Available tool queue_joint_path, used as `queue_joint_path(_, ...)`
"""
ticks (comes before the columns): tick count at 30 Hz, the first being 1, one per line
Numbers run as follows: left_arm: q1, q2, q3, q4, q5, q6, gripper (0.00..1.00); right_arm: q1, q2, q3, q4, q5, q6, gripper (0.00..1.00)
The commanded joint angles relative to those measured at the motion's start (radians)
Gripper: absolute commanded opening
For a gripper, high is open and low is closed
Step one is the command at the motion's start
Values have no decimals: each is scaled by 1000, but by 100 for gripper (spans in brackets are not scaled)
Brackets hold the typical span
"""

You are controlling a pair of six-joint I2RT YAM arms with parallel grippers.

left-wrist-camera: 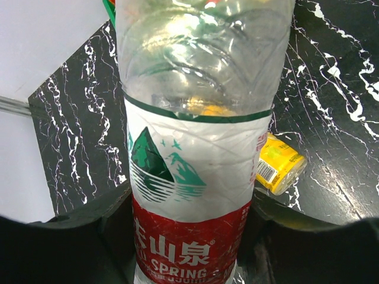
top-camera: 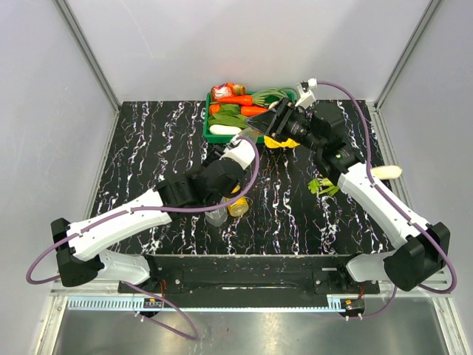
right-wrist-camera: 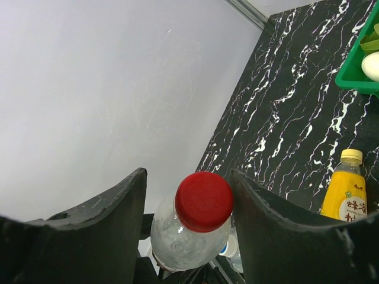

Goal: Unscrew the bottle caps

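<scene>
My left gripper is shut on the body of the clear bottle with the red label and holds it up off the table. Its red cap sits between the fingers of my right gripper, which is open around it: the right finger touches the cap, the left finger stands apart. In the top view the two grippers meet near the tray, left and right. The orange-yellow juice bottle with its yellow cap lies on the table. A blue cap peeks out below the held bottle.
A green tray of vegetables stands at the back middle. A clear bottle lies beside the juice bottle under my left arm. A leafy green and a white vegetable lie on the right of the black marbled table.
</scene>
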Motion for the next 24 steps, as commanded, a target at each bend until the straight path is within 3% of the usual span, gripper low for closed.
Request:
queue_joint_path(1, -11, -10, 36, 9, -41, -13, 22, -16, -36, -4, 58, -15, 9, 66)
queue_joint_path(6, -18, -9, 32, 6, -49, -20, 22, -23, -34, -6, 60, -28, 15, 70)
queue_joint_path(15, -24, -1, 36, 4, -59, -20, 22, -25, -14, 0, 69, -70, 20, 51)
queue_joint_path(20, -24, 0, 35, -3, -64, -27, 22, -26, -11, -7, 69, -73, 14, 28)
queue_joint_path(24, -24, 2, 29, -3, -67, -30, 22, -25, -13, -23, 76, -76, 8, 0)
